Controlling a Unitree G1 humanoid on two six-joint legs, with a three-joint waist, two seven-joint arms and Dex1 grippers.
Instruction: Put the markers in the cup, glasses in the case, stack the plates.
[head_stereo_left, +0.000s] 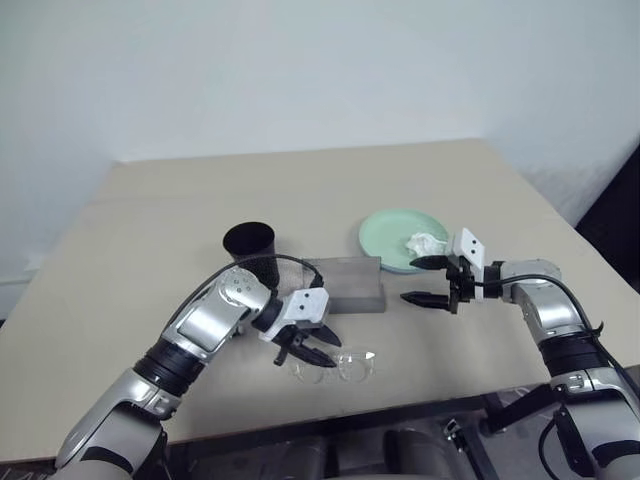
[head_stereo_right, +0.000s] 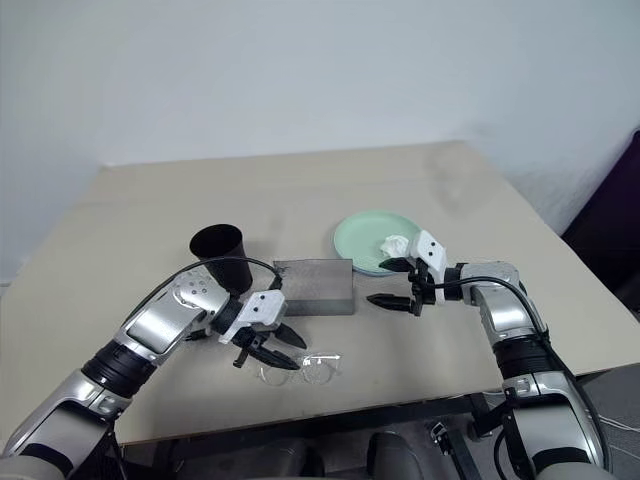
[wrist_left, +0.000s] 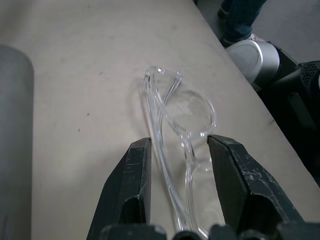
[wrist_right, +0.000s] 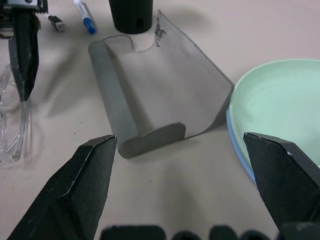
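The clear glasses lie folded on the table near its front edge. My left gripper stands open astride them; in the left wrist view its fingers flank the frame. The grey case lies just behind, beside the black cup. My right gripper hangs wide open to the right of the case, holding nothing. The pale green plate rests on a blue plate whose rim shows beneath it. One blue-capped marker lies by the cup's foot.
A crumpled white tissue sits on the green plate. In the right wrist view the case has one side curving up toward the plates. Bare tabletop stretches behind the cup and plates.
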